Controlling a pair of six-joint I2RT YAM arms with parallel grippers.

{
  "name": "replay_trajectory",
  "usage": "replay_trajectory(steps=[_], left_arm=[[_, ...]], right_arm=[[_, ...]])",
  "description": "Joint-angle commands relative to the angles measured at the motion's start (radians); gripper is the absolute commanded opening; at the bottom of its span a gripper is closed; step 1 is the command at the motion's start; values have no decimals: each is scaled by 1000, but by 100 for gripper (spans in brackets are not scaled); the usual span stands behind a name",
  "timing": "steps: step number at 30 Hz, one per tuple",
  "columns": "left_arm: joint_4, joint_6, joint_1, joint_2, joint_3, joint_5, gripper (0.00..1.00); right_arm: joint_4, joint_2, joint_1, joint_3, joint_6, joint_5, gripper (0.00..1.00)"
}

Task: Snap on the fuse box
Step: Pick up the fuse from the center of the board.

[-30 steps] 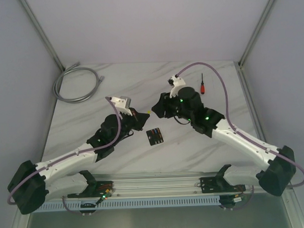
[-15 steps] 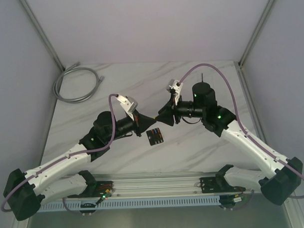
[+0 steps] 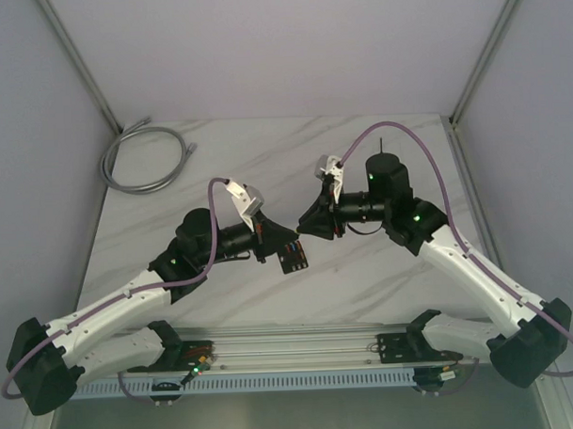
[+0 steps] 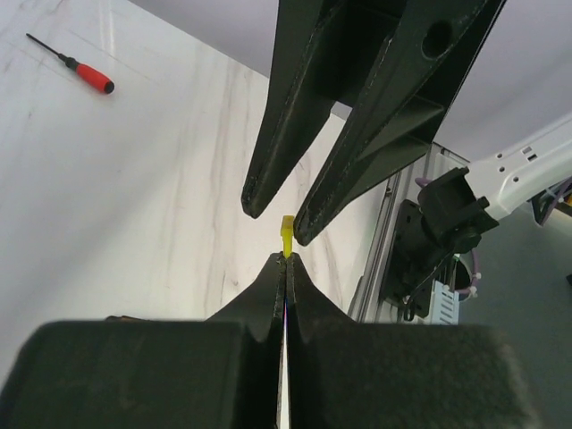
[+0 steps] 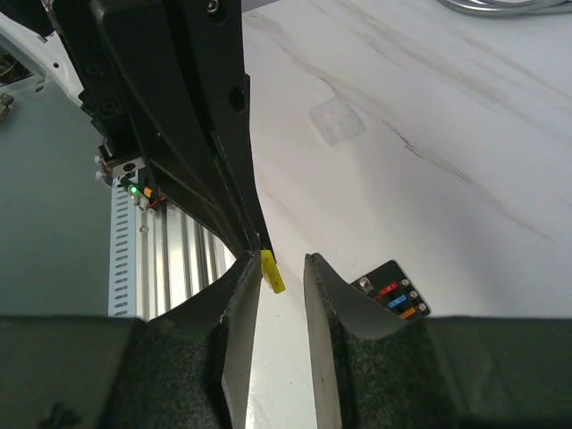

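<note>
The black fuse box (image 3: 295, 259) lies flat on the marble table, with red, blue and orange fuses in its slots in the right wrist view (image 5: 394, 290). My left gripper (image 4: 286, 259) is shut on a tiny yellow fuse (image 4: 287, 231), which sticks out of its tips. My right gripper (image 5: 281, 264) is open, with its fingers on either side of the yellow fuse (image 5: 272, 271). One finger is close against the fuse. In the top view the left gripper (image 3: 285, 237) and the right gripper (image 3: 306, 225) meet tip to tip just above the box's far edge.
A red-handled screwdriver (image 4: 85, 73) lies at the back right, mostly hidden by my right arm in the top view. A grey cable coil (image 3: 143, 158) lies at the back left. A small clear plastic piece (image 5: 337, 121) lies on the table. An aluminium rail (image 3: 301, 350) runs along the near edge.
My left gripper has risen a little with the yellow fuse above the fuse box. My right wrist has swung round, and its open fingers now bracket the fuse.
</note>
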Motion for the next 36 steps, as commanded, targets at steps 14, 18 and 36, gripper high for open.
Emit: replay_trajectory(steps=[14, 18, 36], left_arm=[[46, -5, 1, -16, 19, 62, 0], [52, -9, 1, -16, 16, 66, 0], [77, -28, 1, -19, 1, 58, 0]], right_arm=[[-17, -14, -27, 27, -38, -155, 26], [-20, -12, -27, 23, -43, -161, 22], [-49, 0, -28, 22, -68, -196, 3]])
